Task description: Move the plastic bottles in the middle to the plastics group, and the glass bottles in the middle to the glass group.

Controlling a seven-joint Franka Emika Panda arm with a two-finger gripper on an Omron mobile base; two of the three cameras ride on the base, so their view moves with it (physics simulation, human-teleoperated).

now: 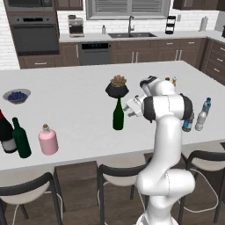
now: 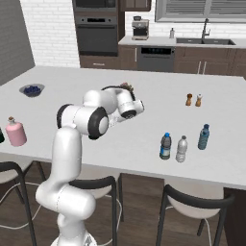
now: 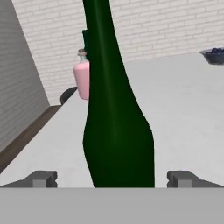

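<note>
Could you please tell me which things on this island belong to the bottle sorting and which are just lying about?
Job: slim green wine bottle between the open tool tips, pink bottle, blue-capped water bottle, plastics group, glass group.

Lying about: potted plant, bowl of blueberries, two shakers.

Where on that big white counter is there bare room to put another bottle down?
Bare: the stretch between the pink bottle and the slim green bottle, and behind the blueberry bowl. Crowded: the left edge by the big dark bottle and the water bottles on the right.
</note>
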